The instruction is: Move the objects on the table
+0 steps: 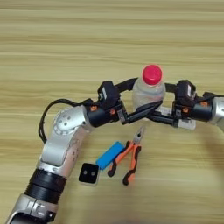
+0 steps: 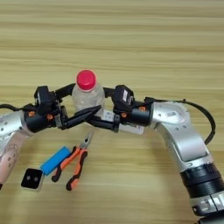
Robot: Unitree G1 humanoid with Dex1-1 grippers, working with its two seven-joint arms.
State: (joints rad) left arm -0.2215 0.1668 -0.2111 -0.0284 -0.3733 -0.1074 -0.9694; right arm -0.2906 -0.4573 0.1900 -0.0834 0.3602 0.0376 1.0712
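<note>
The bottle is small, clear plastic with a round red cap, and it is held upright above the worktop, a light-brown wooden surface with long straight grain lines. The white remote shows only in part, a pale slab under the right tool, just right of the bottle's base.

The bottle sits between the two tools. The left tool reaches in from the left, the right tool from the right, and their black fingers meet around the lower body of the bottle.

The left tool is spread wide: one finger curves behind the bottle near its shoulder, the other crosses low in front of it, so the bottle is inside the gap. Whether it presses the plastic is not clear. The right tool also reaches the bottle, with one finger at its right side and one low in front; how far it is spread I cannot tell.

Nearer the robot lie orange-handled pliers, a blue block just left of them, and a small black square piece.
</note>
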